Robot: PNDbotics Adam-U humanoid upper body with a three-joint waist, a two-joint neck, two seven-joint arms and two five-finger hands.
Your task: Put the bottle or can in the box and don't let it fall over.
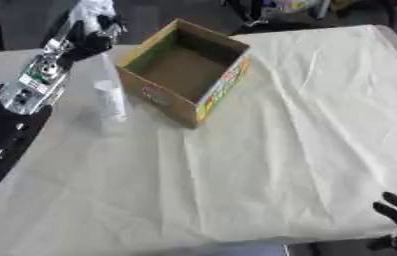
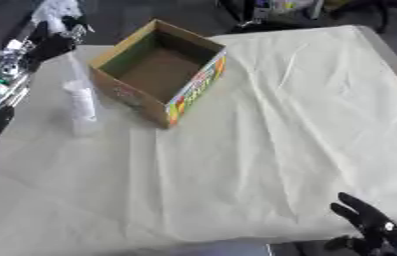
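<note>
An open cardboard box with a colourful printed side stands on the cloth-covered table, left of centre at the back; its inside is bare. A clear, pale bottle stands upright on the cloth just left of the box, apart from it. My left arm reaches in along the left edge, and my left hand is up at the table's far left, holding the bottle by its top. Something white shows right above that hand. My right hand rests open at the lower right corner, fingers up, holding nothing.
A wrinkled cream cloth covers the table, with wide room right of and in front of the box. The table's front edge runs along the bottom. Dark clutter lies beyond the far edge.
</note>
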